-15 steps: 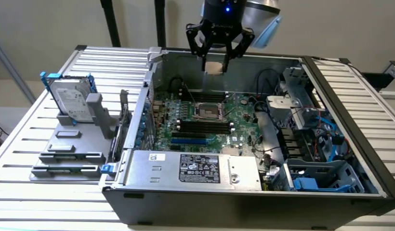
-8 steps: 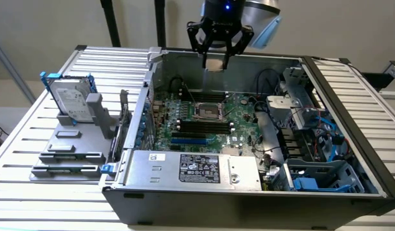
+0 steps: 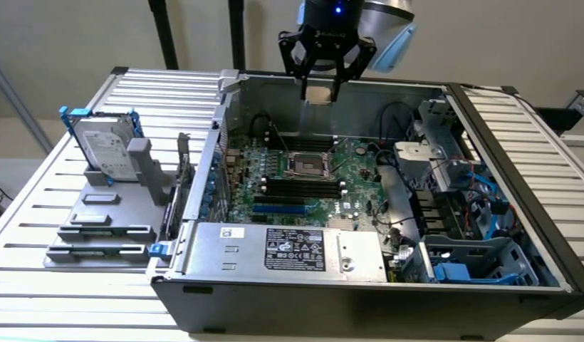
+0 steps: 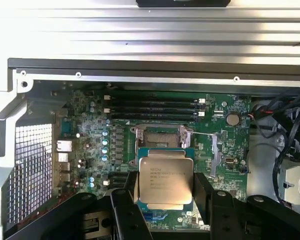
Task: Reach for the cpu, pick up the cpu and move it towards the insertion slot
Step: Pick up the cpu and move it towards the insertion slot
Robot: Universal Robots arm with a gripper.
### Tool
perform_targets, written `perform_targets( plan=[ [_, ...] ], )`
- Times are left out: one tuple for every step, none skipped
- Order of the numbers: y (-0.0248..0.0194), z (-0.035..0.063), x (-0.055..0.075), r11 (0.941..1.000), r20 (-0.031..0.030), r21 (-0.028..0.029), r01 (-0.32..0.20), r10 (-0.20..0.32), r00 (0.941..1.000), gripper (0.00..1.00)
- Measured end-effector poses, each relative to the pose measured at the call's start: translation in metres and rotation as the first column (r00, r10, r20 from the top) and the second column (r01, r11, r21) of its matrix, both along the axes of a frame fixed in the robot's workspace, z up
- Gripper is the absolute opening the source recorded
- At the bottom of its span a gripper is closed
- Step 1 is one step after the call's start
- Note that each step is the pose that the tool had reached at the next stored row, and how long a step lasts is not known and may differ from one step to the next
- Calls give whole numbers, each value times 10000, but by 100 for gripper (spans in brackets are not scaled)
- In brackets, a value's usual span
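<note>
The cpu (image 4: 166,180) is a small flat square chip with a silver-grey top and fine print, and my gripper (image 4: 165,187) is shut on it, one black finger on each side. In the exterior view my gripper (image 3: 320,94) hangs high above the open computer case with the cpu (image 3: 319,95) between its fingertips. The insertion slot (image 3: 306,163) is a square socket with a shiny metal frame and dark centre on the green board, well below my gripper. In the wrist view the insertion slot (image 4: 159,136) lies just beyond the held chip.
The open computer case (image 3: 482,135) lies on a slatted metal table (image 3: 149,92). Black memory slots (image 3: 297,189) run beside the socket. A silver hard drive (image 3: 106,148) stands upright in a grey holder at the exterior view's left. A power supply (image 3: 283,249) and blue-tabbed drive bays (image 3: 482,263) fill the case's near side.
</note>
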State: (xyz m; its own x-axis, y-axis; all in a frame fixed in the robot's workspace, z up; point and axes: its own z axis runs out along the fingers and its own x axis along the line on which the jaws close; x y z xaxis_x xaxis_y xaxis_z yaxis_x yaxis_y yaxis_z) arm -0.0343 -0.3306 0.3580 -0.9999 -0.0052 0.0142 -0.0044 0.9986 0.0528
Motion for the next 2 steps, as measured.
perform_targets(
  plan=[
    [0,0,0,10000,0,0,0,0,10000,54],
    [0,0,0,10000,0,0,0,0,10000,54]
  ],
)
